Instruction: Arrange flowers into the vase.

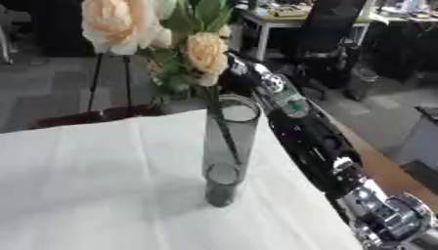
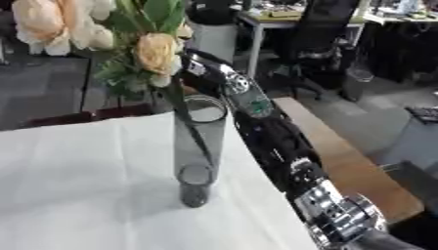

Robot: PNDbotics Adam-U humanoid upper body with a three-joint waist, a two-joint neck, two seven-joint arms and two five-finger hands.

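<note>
A tall, smoky grey glass cylinder vase [image 1: 229, 151] is seen standing upright on the white-clothed tabletop [image 1: 94, 185], towards its right side. A dark stem [image 1: 227, 136] is set inside the vase, and peach and cream artificial flowers with green leaves [image 1: 184, 44] are held above its rim. The black and silver right arm [image 1: 317, 141] is stretched from the near right towards the flowers; its hand is hidden behind the blooms, so its state cannot be told.

- No readable text, label, brand, number or sign anywhere in either view.
- Green patch on the right arm [image 1: 294, 105]: only a colour, no letters to make out.
- Smoked glass vase [image 1: 228, 151]: unmarked.
</note>
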